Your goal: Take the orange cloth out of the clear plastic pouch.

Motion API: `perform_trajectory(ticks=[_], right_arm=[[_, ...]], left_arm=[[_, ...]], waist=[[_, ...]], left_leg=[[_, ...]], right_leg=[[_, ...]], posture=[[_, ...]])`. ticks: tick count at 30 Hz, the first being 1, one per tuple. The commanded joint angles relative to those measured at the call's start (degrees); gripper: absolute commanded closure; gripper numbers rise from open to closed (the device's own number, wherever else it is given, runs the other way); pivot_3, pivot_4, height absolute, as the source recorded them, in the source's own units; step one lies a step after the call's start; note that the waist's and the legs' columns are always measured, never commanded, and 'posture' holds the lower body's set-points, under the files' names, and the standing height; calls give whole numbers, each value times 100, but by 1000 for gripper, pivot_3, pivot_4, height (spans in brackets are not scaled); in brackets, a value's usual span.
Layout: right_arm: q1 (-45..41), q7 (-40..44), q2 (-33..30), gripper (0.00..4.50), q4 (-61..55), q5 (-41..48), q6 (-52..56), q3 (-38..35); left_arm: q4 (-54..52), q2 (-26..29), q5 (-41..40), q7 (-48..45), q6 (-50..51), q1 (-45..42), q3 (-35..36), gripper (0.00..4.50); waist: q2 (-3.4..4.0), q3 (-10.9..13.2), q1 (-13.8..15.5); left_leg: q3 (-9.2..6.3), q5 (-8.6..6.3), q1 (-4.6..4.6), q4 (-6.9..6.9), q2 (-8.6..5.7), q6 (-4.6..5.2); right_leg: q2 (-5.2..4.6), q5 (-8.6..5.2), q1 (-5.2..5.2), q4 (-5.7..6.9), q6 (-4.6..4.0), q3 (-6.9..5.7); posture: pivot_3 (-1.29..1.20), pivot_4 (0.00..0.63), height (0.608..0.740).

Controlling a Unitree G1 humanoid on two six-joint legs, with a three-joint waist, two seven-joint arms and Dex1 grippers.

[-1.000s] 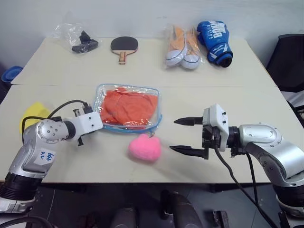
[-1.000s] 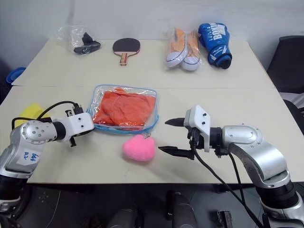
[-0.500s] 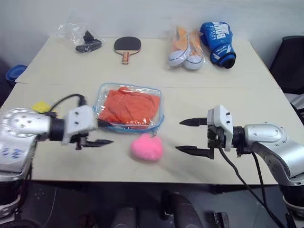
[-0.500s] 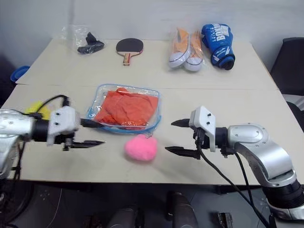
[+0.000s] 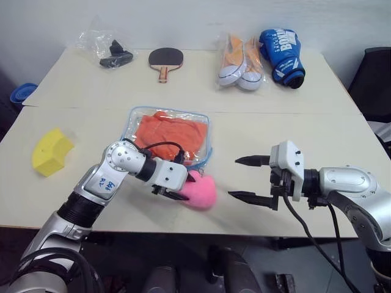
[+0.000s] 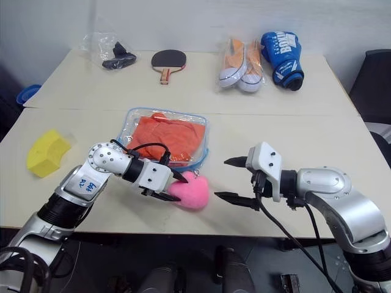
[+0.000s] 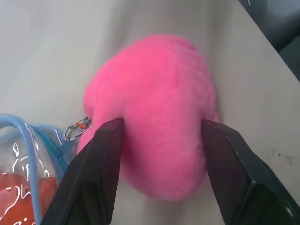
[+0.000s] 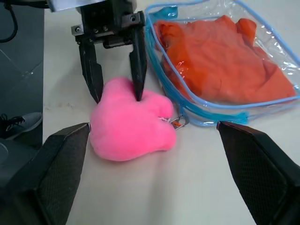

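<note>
the pouch [image 6: 164, 138] lies flat near the middle of the table [image 6: 287, 131], with the orange cloth [image 6: 162, 135] inside it. a pink plush heart [image 6: 189, 192] sits just at the pouch's near corner, joined to it by a small clip [image 8: 177, 123]. the left gripper [image 6: 173, 186] reaches in from the left with its 2 fingers [image 7: 96, 173] straddling the heart, 1 on each side and touching the fur; i cannot tell if they squeeze it. the right gripper [image 6: 235, 180] hovers above the table just right of the heart, fingers spread wide and holding nothing, pointing toward the heart and pouch. a yellow sponge [image 6: 47, 151] rests near the table's left edge. along the far side lie a crinkled bag of black items [image 6: 110, 52], a paddle [image 6: 168, 61], bagged sneakers [image 6: 239, 64] and a blue boxing glove [image 6: 284, 52].
</note>
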Motion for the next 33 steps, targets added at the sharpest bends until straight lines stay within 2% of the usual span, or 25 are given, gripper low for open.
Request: perform_trajectory(ticks=[1, 7, 14, 21, 24, 33], right_arm=[[-25, -54, -39, 0, -186, 46, -28, -86], [-498, -23, 125, 0, 447, -941, -750, 744], [-1671, -34, 842, 0, 2108, -2566, -2270, 2020], [-2467, 72, 1650, 0, 3551, -3183, -3283, 2411], [-2723, 85, 1815, 560, 4250, -3427, -3820, 2447], [-2980, 291, 2049, 3653, 4958, -3652, -4522, 2402]], left_arm=[[59, 112, -56, -187, -165, 43, 31, 2897], [-277, 675, -372, -406, 4, 462, 419, 4481], [-696, 1136, -408, -15, 495, 877, 919, 4481], [-978, 1280, -402, 90, 743, 960, 1042, 4481], [-1124, 1275, -411, 161, 837, 1009, 1053, 4500], [-1269, 1312, -377, 341, 926, 1144, 1137, 4500]], waist=[[0, 0, 0], [0, 0, -74], [0, 0, -156], [1, 0, -151], [1, 0, -145], [1, 0, -156]], left_leg=[[-2, 0, -1, 0, 1, 0], [0, -1, -2, -2, 3, 1], [2, 0, 0, -2, 4, -1], [-2, 2, 0, 1, 4, -3], [-6, 1, -2, 2, 4, -2], [-5, 2, -1, 3, 4, 0]], right_leg=[[1, 0, -1, -1, 0, -1], [3, 0, -4, -2, 0, -2], [4, -1, -8, 3, -2, 0], [-1, -1, -27, 25, -4, -9], [-3, -1, -26, 23, -4, -14], [-4, 0, -27, 27, -3, -12]], posture=[[0, 150, 740], [0, 150, 740], [0, 150, 740], [0, 150, 740], [0, 150, 740], [0, 150, 740]])
